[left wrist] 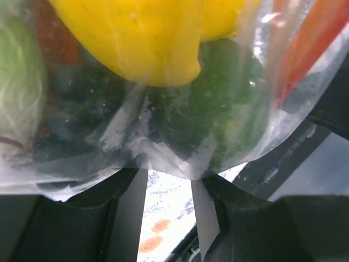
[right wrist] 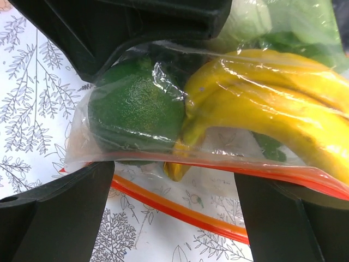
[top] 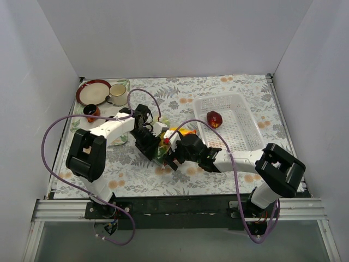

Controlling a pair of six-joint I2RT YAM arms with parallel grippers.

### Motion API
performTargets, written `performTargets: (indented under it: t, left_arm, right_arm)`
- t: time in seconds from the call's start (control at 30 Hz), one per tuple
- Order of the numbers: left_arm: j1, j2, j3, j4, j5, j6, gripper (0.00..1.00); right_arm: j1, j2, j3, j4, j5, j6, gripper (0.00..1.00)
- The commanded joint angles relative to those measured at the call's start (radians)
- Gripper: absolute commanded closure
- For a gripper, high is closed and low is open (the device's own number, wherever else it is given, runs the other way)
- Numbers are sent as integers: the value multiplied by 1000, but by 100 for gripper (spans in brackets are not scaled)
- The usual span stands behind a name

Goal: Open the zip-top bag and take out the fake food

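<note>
The zip-top bag (top: 165, 143) lies mid-table between both arms. My left gripper (top: 148, 146) is at a bunched fold of its clear plastic (left wrist: 136, 136); the jaws are part open. Inside the bag are a yellow piece (left wrist: 147, 38), a green round one (left wrist: 218, 109) and a pale cabbage-like one (left wrist: 19, 93). My right gripper (top: 173, 152) is wide open (right wrist: 174, 174) at the bag's mouth, which gapes. One orange-red zip strip (right wrist: 283, 174) crosses my fingertips and the other (right wrist: 180, 210) lies on the cloth. A red apple (top: 214, 118) sits in the basket.
The white perforated basket (top: 242, 136) stands right of centre. A red-rimmed plate (top: 92, 91), a cup (top: 117, 94) and a small dark cup (top: 91, 111) stand at the back left. White walls close in three sides. Purple cables loop beside both arms.
</note>
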Motion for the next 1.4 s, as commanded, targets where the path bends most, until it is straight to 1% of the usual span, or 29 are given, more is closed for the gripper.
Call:
performTargets:
  t: [0.0,0.07,0.1,0.2,0.37,0.5,0.63,0.73,0.77,0.83,0.9,0.93,1.0,1.03,1.1,1.13,1.2,1.23,1.3,1.33,1.37]
  left_arm:
    - [-19,1,-37,116,-31,1,65]
    - [-19,-2,-85,139,-77,18,65]
    - [-19,-1,-105,164,-93,23,65]
    - [-19,7,-157,204,-145,41,66]
    - [-19,33,-204,250,-215,67,67]
    - [-19,45,-174,241,-212,61,67]
    - [-19,61,-129,221,-202,51,67]
    - [-19,64,-111,211,-191,45,68]
    - [-19,64,-106,207,-189,43,68]
    - [-19,67,-100,201,-180,40,68]
    - [-22,68,-96,193,-170,38,68]
    - [-24,68,-94,191,-165,35,68]
    - [-28,70,-89,182,-159,35,68]
    - [-30,65,-85,178,-153,32,68]
    - [-33,61,-83,170,-153,35,69]
    - [-33,61,-86,170,-160,34,69]
    - [-33,55,-95,175,-176,41,69]
    - [-33,53,-100,178,-183,44,69]
    - [-33,55,-112,190,-200,48,69]
    - [-33,58,-114,194,-205,48,69]
    - [-33,61,-114,198,-206,43,69]
  right_arm:
    - [1,10,-21,69,-2,8,2]
    - [1,-1,-53,72,3,10,1]
    - [-1,-13,-61,78,43,10,1]
    - [-12,-37,-89,90,80,11,1]
    - [-61,-54,-129,138,86,20,2]
    - [-79,-32,-112,213,16,31,2]
    - [-79,30,-55,265,-119,45,4]
    - [-79,94,-17,277,-173,63,9]
    - [-79,119,-8,280,-184,72,12]
    - [-79,137,9,280,-207,77,15]
    - [-79,159,19,276,-213,79,22]
    - [-79,165,26,273,-212,79,28]
    - [-81,188,48,262,-213,77,34]
    - [-84,195,54,257,-218,79,41]
    - [-87,196,62,253,-221,80,49]
    - [-88,185,57,256,-221,80,60]
    - [-88,133,29,260,-210,80,70]
    - [-88,110,17,251,-204,79,80]
    - [-88,39,-12,222,-175,76,91]
    - [-88,13,-23,190,-167,69,98]
    - [-87,-42,-32,167,-155,71,99]
